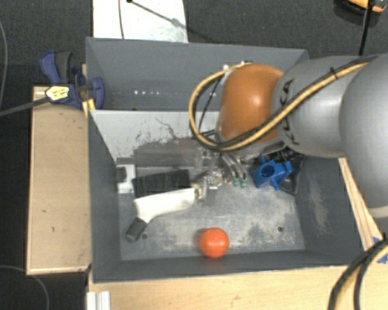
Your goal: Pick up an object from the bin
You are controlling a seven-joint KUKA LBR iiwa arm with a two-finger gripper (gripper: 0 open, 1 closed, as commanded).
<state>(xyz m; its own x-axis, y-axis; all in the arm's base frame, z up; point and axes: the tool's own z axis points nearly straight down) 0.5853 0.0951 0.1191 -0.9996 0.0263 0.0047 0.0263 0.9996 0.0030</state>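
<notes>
Camera view. Two-finger gripper point(210, 181), centre of frame, low over right end of white curved plastic strip point(163, 203); open or closed: cannot tell. Judged light, stiff, smooth; best taken across narrow width near that end. Contents of grey metal bin point(110, 76): black rectangular block point(159, 181) just above strip; small black piece point(136, 229), lower left; orange ball point(214, 243), bottom centre; blue plastic part point(272, 172), right.

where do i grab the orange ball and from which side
Grip the ball across its middle, coming straight down. It is round, so any opposite sides serve, but it lies near the bin's front wall; closing on its left and right, where the floor is bare, looks safest.
</notes>
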